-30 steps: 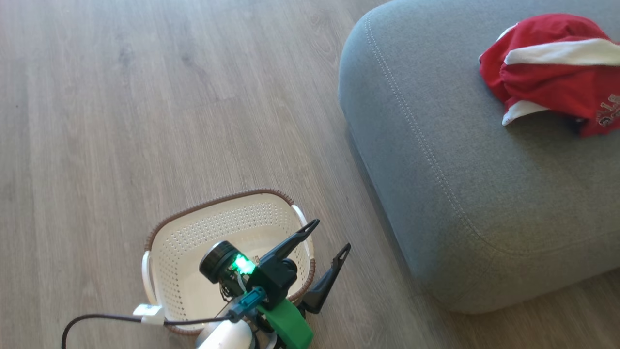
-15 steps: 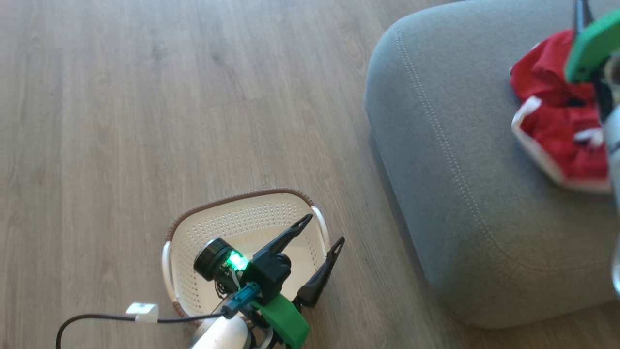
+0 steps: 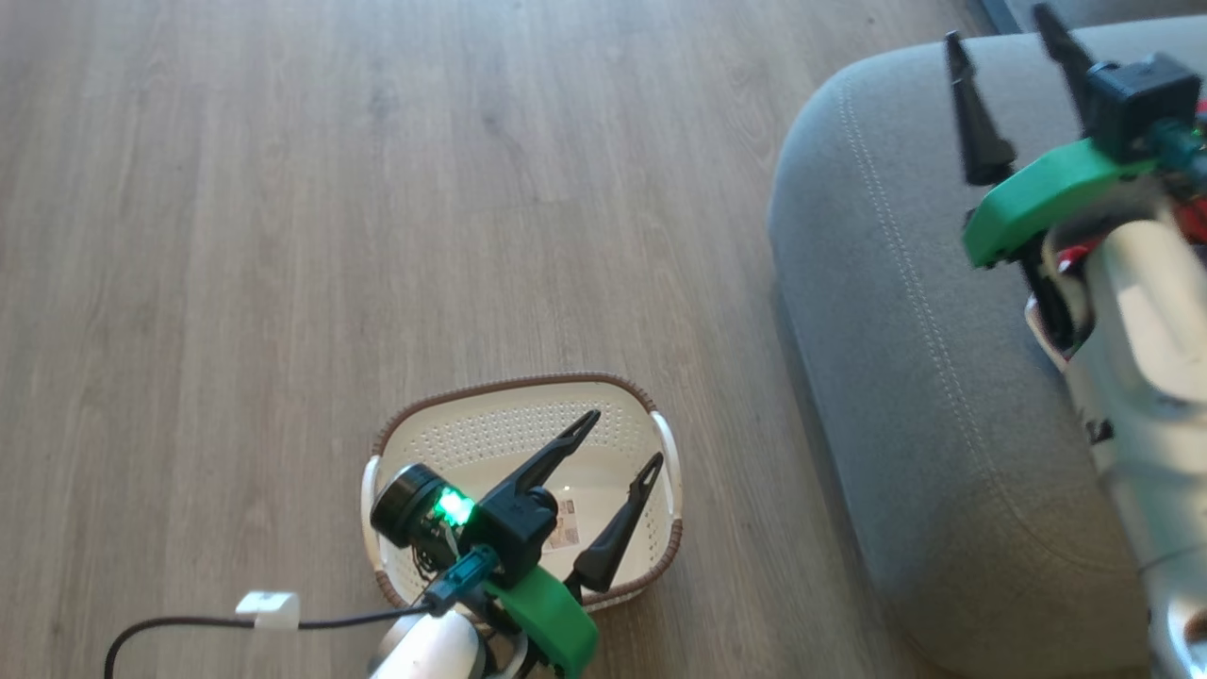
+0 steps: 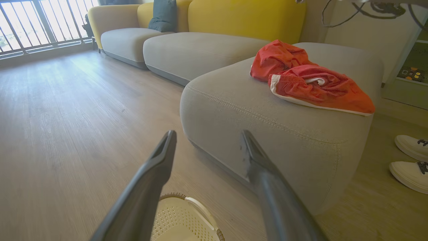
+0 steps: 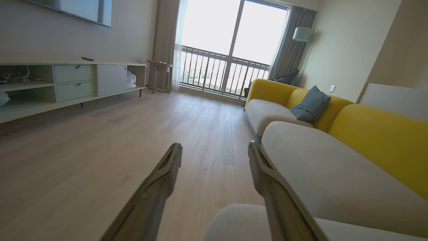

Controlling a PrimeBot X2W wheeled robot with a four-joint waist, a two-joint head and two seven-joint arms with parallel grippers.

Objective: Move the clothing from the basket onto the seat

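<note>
The cream basket [image 3: 514,389] stands on the wood floor with just a label sticker [image 3: 566,534] on its bottom. My left gripper [image 3: 623,438] hangs open above it with nothing between its fingers. In the left wrist view the left gripper [image 4: 208,134] points at the grey seat [image 4: 301,140], and the basket [image 4: 180,217] shows below. The clothing lies in a heap on the seat: a plain red piece [image 4: 274,58] and a white-trimmed one [image 4: 317,90]. My right gripper [image 3: 998,26] is open and empty over the seat [image 3: 896,330], and its forearm covers most of the clothing.
A black cable with a white tag [image 3: 269,608] runs from my left gripper and hangs above the floor left of the basket. White shoes [image 4: 411,157] sit on the floor beyond the seat. A yellow-backed sofa [image 5: 367,134] runs along the wall, with a low cabinet [image 5: 67,83] opposite.
The head camera has swung, shifting the basket and seat to the right in the picture. My right arm has come into view over the seat and now covers the clothing. Both grippers stay open.
</note>
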